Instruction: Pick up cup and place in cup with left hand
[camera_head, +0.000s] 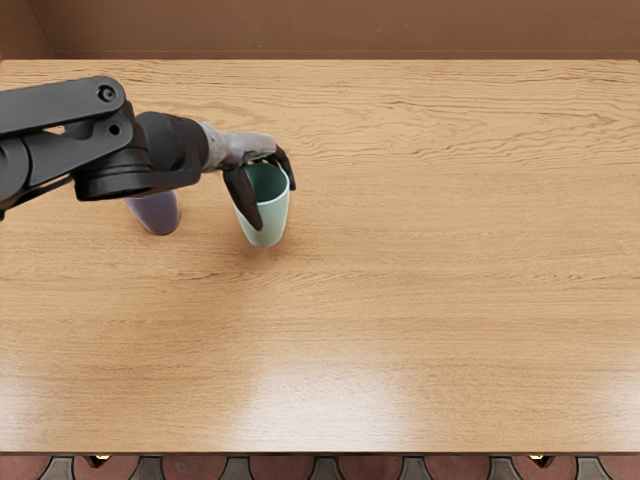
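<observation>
Reading the head view as a clock face, with its center as the hub and twelve at the top, the left arm (100, 140) is coming in from between nine and ten o'clock, reaching across the wooden table (430, 300). The left hand (245, 149) is sitting at about eleven o'clock and is grasping the green cup (265, 222) near its rim. One dark digit (243, 197) is running down the outside of the cup on its nine o'clock side, while another (287, 170) is curling over the rim on the side toward two o'clock. The green cup itself is lying at about ten o'clock from the center, standing roughly upright, its mouth facing up and showing a darker green inside. Whether its base is touching the wood or hanging just above it, the view is leaving unclear. A soft shadow is falling on the tabletop around the base, toward six and seven o'clock. The purple cup (157, 214) is resting to the nine o'clock side of the green one, apart from it, and the arm is hiding its upper part, so its mouth is staying out of sight.
</observation>
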